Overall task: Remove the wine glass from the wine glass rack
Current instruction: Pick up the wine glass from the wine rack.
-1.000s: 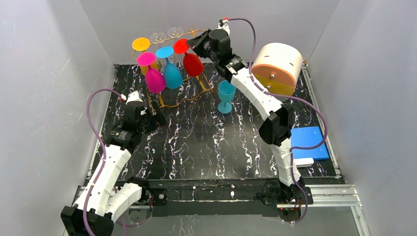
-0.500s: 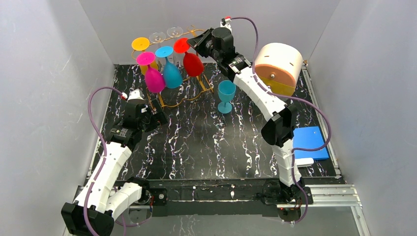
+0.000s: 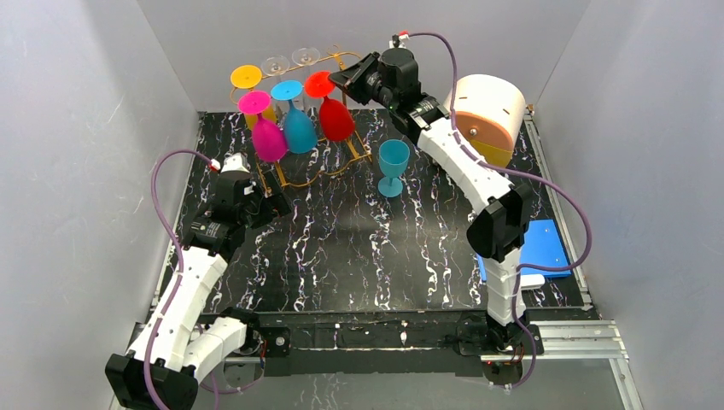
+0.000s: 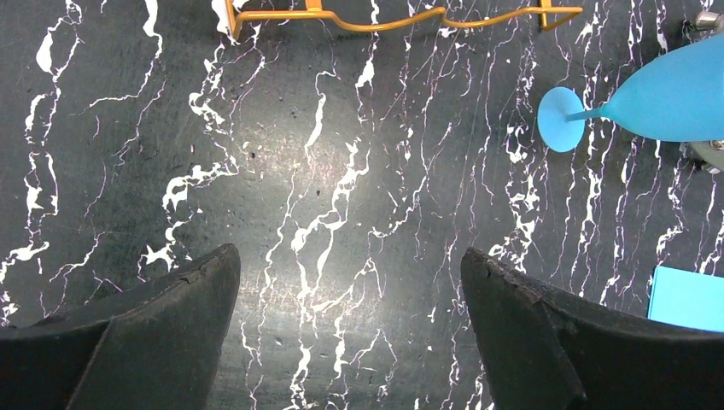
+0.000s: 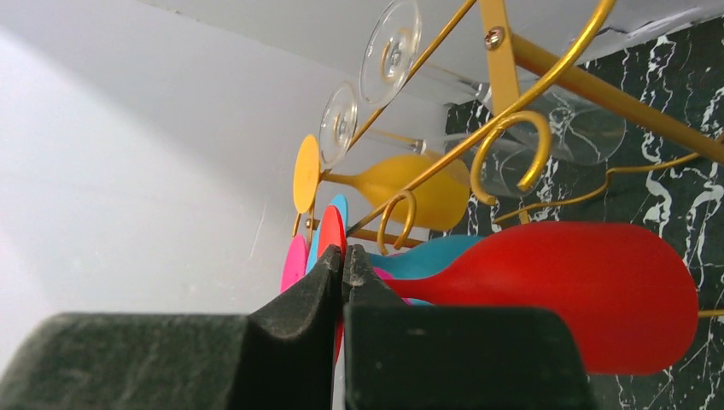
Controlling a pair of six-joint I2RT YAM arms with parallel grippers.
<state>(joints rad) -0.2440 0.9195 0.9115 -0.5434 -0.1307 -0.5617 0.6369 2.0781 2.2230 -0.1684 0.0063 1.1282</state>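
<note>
The gold wire wine glass rack stands at the back of the table, and its curled rail ends show in the right wrist view. A red wine glass hangs upside down at the rack's right end. My right gripper is shut on the edge of its red foot, as seen in the right wrist view, with the red bowl just beyond. My left gripper is open and empty over the marbled table near the rack's front bar; the left wrist view shows nothing between its fingers.
Pink, blue, yellow and two clear glasses hang on the rack. A teal glass stands on the table to its right. A cream and yellow drum sits at the back right, and a blue pad lies by the right edge.
My right gripper has stayed shut on the red glass's foot; the red glass has barely moved. My left arm edged slightly towards the rack.
</note>
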